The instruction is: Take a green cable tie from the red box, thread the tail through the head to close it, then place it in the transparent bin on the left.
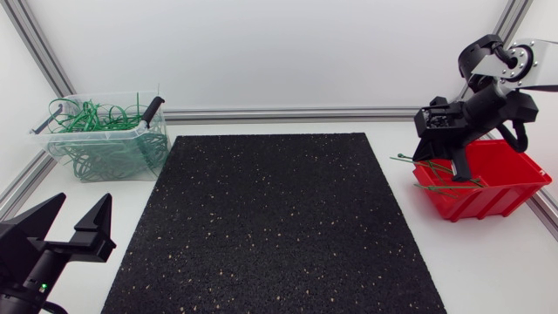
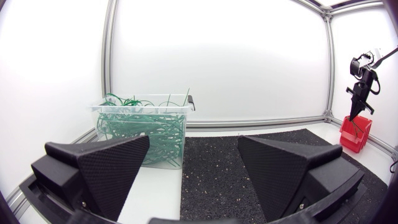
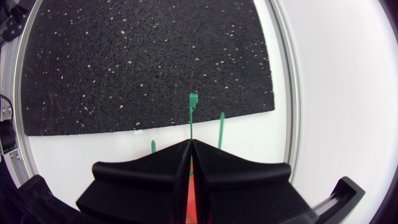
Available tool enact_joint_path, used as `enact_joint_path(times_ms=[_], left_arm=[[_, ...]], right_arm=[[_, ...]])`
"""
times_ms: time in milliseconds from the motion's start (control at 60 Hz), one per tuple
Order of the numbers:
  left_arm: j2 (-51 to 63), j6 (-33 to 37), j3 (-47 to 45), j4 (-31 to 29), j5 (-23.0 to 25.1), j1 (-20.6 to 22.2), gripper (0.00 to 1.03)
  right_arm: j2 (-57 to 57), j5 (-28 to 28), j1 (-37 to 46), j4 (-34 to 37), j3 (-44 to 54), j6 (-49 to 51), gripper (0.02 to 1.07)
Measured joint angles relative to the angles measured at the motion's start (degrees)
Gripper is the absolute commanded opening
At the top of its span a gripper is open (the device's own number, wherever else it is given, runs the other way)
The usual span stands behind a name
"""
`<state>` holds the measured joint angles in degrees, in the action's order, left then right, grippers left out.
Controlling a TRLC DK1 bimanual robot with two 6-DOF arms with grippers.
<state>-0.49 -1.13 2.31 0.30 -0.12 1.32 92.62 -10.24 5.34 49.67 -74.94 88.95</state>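
Note:
The red box (image 1: 510, 187) stands at the table's right edge with green cable ties (image 1: 408, 160) poking over its left rim. My right gripper (image 1: 459, 172) points down into the box, shut on one green cable tie (image 3: 192, 115). That tie's head and strand stick out ahead of the pressed-together fingertips, and two more tie ends (image 3: 221, 127) show beside them. The transparent bin (image 1: 57, 150) sits at the back left, full of closed green ties (image 1: 98, 122). My left gripper (image 1: 71, 223) rests open and empty at the front left, facing the bin (image 2: 140, 107).
A black speckled mat (image 1: 279, 218) covers the middle of the table between bin and box. Aluminium frame rails (image 1: 288, 113) run along the back and side edges. White tabletop (image 1: 488, 262) shows in front of the red box.

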Motion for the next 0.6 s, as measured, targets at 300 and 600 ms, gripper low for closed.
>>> enact_joint_path(times_ms=[300, 600], left_arm=[[0.00, 0.00, 0.00, 0.00, 0.00, 0.00, 1.00], [0.00, 0.00, 0.00, 0.00, 0.00, 0.00, 1.00]], right_arm=[[0.00, -14.05, 6.95, 7.21, -12.48, -2.34, 0.08], [0.46, -18.47, 9.05, 10.19, -16.68, -3.48, 0.08]])
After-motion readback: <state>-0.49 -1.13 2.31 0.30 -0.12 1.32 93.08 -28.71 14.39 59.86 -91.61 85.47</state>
